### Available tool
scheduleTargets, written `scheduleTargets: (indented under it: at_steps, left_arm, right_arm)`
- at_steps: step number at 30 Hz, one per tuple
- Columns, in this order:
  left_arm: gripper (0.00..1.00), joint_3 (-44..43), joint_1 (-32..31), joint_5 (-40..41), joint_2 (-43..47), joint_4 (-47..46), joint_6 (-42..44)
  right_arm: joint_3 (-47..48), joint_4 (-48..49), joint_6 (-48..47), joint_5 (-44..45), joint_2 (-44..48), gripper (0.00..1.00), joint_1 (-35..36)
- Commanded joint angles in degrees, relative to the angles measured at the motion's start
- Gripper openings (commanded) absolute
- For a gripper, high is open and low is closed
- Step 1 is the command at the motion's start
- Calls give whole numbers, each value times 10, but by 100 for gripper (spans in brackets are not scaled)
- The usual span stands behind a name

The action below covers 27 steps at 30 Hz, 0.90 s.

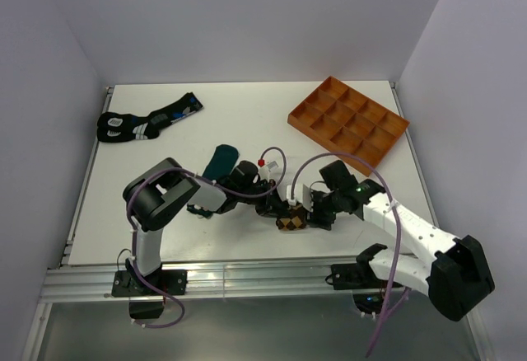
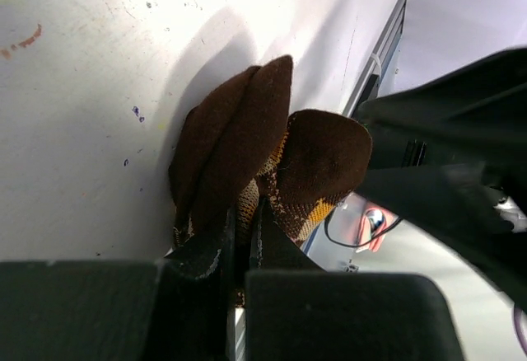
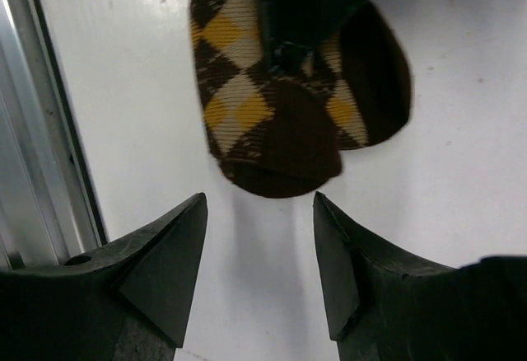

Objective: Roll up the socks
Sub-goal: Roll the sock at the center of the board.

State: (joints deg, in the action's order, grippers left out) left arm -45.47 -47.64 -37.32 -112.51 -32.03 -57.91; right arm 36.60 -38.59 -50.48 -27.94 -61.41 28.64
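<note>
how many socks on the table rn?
3 visible: brown checkered sock, folded, pinched by the left gripper near front edge; dark teal sock mid-table; black-white-blue sock back left, maybe a stacked pair.

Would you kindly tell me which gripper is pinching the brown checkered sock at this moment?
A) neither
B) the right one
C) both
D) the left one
D: the left gripper is shut on the checkered sock, while the right gripper stands open to the right of it with its jaws apart and clear of the fabric.
</note>
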Motion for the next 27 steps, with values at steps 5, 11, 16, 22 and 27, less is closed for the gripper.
scheduleTargets:
  at_steps: [5, 11, 16, 22, 27]
  left_arm:
    - [0, 28, -8, 46, -58, 187, 40]
    - [0, 22, -9, 44, -60, 188, 42]
    - [0, 25, -8, 44, -63, 185, 42]
    - [0, 24, -8, 44, -65, 183, 42]
    - [0, 24, -8, 44, -61, 183, 42]
  right_arm:
    - [-58, 98, -16, 44, 67, 64, 62]
    - [-85, 128, -2, 68, 97, 66, 96]
    - [-97, 144, 5, 86, 140, 67, 111]
    - [-87, 116, 15, 90, 214, 67, 113]
    - [-86, 91, 13, 79, 183, 68, 131]
